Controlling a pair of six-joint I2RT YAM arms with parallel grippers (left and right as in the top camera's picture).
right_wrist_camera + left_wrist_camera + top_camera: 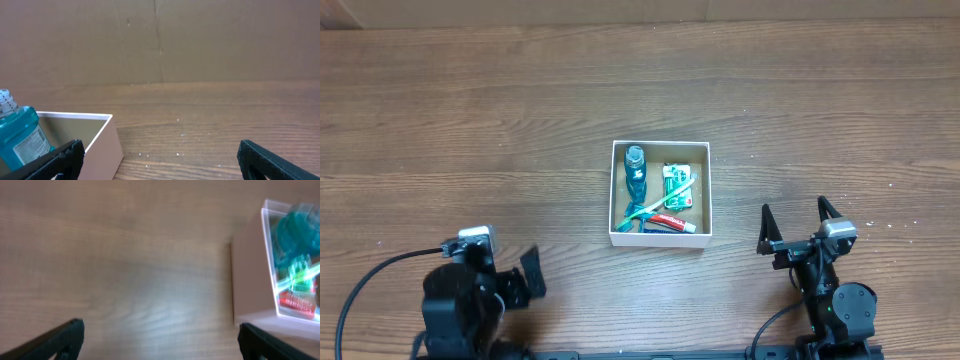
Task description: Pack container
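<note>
The container (660,240) is set on the table (470,120), and neither gripper touches it. The right gripper (793,207) is held with its fingers spread wide and nothing between them. The box lies forward and to the left of those fingers, near but apart. The left gripper (161,326) is likewise spread and empty, with the box forward and to the right of its fingers, somewhat farther off. The right arm is therefore judged the nearer.

The box is square, so no long axis is offered. A blue bottle (636,170), a green packet (677,184), a toothbrush (655,206) and a toothpaste tube (672,224) are seen lying inside it. Nothing is seen standing between either pair of fingers and the box walls.
</note>
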